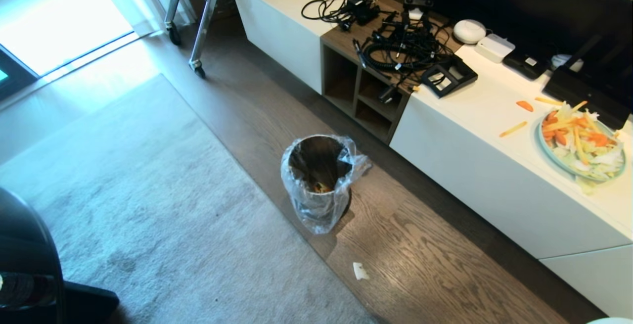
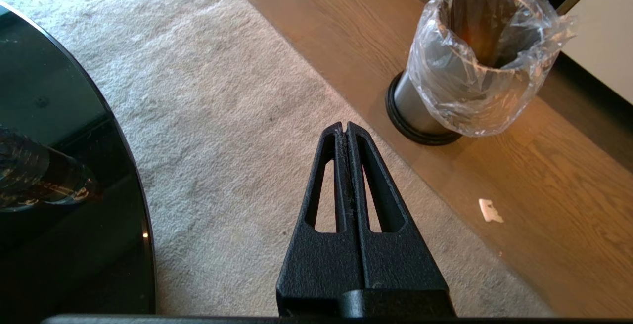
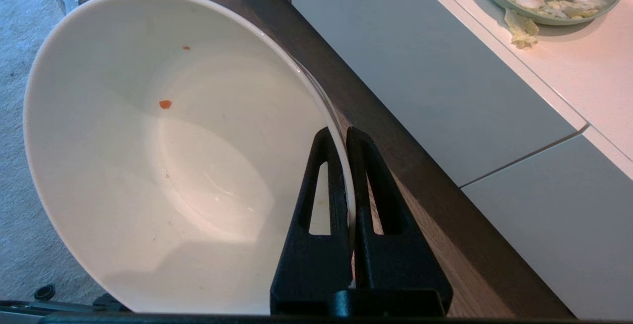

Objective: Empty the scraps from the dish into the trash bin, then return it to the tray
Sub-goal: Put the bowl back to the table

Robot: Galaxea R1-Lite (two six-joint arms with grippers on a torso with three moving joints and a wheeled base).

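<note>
wood floor and grey rug below, the trash bin (image 1: 320,178) already holding scraps (image 1: 321,187), right gripper (image 3: 346,133) pinched tight on the emptied dish (image 3: 163,156) rim, left gripper (image 2: 346,127) closed and idle, so carry it level back toward the unseen tray.

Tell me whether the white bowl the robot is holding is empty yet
Nearly empty: the dish, clamped at its rim by the right gripper, shows only two tiny orange specks.
</note>
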